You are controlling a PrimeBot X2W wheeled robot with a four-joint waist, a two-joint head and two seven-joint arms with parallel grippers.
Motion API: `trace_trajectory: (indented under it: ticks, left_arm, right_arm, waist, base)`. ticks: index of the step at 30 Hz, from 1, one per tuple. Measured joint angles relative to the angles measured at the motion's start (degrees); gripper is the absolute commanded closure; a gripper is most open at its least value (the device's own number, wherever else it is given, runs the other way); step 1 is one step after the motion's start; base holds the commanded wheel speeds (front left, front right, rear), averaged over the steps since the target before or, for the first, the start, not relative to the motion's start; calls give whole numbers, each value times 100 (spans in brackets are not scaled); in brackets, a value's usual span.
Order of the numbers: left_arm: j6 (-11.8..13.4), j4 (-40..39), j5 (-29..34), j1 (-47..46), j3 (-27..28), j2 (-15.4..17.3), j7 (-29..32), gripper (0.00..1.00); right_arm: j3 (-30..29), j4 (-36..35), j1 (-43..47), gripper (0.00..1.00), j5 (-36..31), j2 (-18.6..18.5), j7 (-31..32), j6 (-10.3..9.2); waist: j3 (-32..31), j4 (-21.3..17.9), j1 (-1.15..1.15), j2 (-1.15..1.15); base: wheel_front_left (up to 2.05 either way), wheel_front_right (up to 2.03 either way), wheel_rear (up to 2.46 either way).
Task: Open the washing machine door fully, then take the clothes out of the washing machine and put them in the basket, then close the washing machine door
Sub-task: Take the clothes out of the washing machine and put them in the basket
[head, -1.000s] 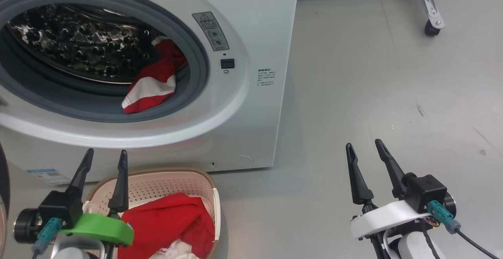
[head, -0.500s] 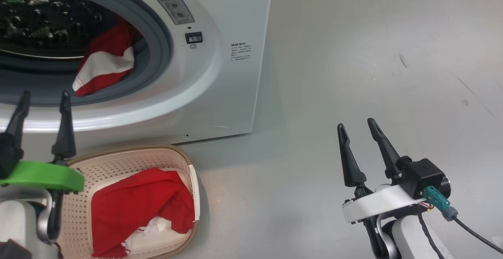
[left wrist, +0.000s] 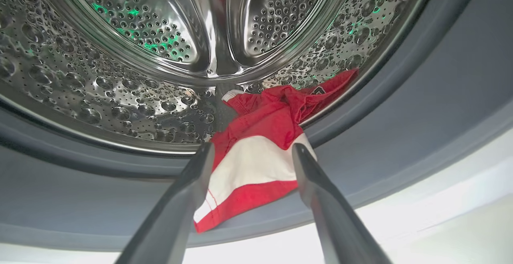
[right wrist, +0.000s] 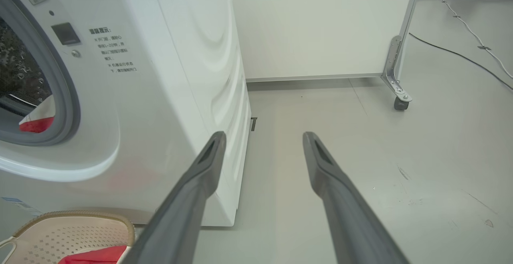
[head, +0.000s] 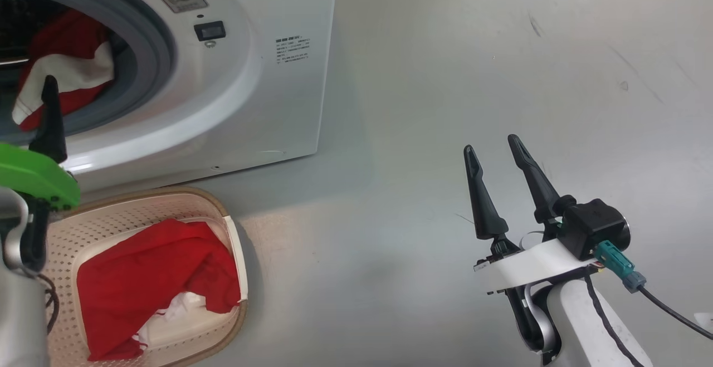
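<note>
Aims left gripper (left wrist: 252,148), fingers spread and empty, at red-and-white clothes (left wrist: 256,168) draped over the washing machine's (head: 278,105) grey seal (left wrist: 400,115), likely lining up a grab. Parks right gripper (head: 490,144), equally wide and empty, over smooth grey floor (head: 445,49), out of the way. Has more red cloth (head: 150,278) already in basket (head: 184,191) below the opening.

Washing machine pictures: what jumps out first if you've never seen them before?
The bright red and white jersey grabs you first, hanging out of the shiny steel drum over the grey seal, with the left gripper open right in front of it. Next comes more red cloth heaped in the cream basket on the floor in front of the washing machine.
</note>
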Motion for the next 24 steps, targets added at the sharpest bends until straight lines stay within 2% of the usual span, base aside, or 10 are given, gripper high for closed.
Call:
trace_trajectory:
  ticks: [11,24]
  left_arm:
    - [0,643,-114,-938,-162,207,750,0]
    - [0,1343,-23,-1585,-449,298,1255,0]
  right_arm:
    - [169,-5,-98,0,2,-1,0,-92]
    - [390,20,-189,0,11,-1,0,-138]
  waist:
    - [214,-193,0,0]
    - [311,-307,0,0]
  base:
    - [0,0,0]
    - [0,0,0]
